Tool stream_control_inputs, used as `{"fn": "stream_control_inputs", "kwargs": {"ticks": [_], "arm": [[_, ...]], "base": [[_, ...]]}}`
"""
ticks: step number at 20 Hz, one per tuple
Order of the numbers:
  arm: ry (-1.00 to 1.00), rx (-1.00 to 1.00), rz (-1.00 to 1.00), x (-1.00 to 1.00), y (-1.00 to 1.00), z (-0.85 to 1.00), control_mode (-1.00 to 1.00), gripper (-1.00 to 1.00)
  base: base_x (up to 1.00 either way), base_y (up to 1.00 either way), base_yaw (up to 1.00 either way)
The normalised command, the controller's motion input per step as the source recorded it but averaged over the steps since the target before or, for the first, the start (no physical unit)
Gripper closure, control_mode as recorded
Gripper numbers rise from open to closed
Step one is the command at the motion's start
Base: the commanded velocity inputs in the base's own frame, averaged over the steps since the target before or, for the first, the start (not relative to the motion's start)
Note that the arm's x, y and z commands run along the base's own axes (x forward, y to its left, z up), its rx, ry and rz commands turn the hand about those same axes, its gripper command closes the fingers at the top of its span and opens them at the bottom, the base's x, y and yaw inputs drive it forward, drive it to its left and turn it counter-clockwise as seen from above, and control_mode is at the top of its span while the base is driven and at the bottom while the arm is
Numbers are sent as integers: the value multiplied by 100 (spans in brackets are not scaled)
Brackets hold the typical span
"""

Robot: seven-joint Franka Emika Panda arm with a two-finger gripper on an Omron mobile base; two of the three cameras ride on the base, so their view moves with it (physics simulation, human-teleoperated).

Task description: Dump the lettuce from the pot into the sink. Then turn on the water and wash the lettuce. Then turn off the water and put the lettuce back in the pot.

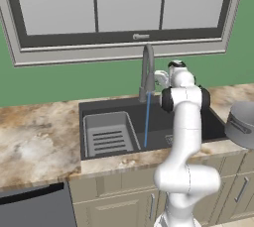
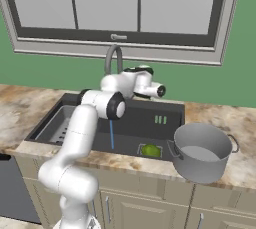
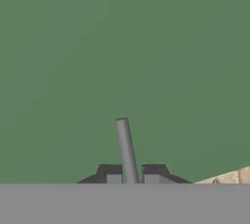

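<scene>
The lettuce (image 2: 151, 150) lies on the drain grate at the bottom of the dark sink (image 2: 150, 118), near its front right corner. A thin blue stream of water (image 1: 147, 119) falls from the gooseneck faucet (image 1: 147, 70) into the sink (image 1: 114, 107), landing left of the lettuce. The silver pot (image 2: 202, 150) stands upright on the counter to the right of the basin, with nothing green in it. My gripper (image 3: 132, 176) is up at the faucet's right side (image 1: 158, 78), facing the green wall, and is shut on the grey faucet lever (image 3: 126, 149), which rises between its tips.
A light-grey slotted rack (image 1: 109, 134) fills the left half of the sink. Marble counter (image 1: 34, 132) runs on both sides, with cabinet fronts below. A window sill (image 2: 115, 53) sits just above the faucet. My arm stands in front of the basin's right part.
</scene>
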Motion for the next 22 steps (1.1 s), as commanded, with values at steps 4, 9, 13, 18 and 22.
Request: {"fn": "stream_control_inputs", "kwargs": {"ticks": [4, 9, 13, 18, 22], "arm": [[0, 14, 5, 0, 74, 0, -100, 100], [0, 7, 2, 0, 95, 0, -100, 100], [0, 4, 1, 0, 96, 0, -100, 100], [0, 4, 0, 0, 95, 2, -100, 100], [0, 4, 0, 0, 95, 1, -100, 100]], "base": [[0, 0, 0], [0, 0, 0], [0, 0, 0], [0, 0, 0], [0, 0, 0]]}}
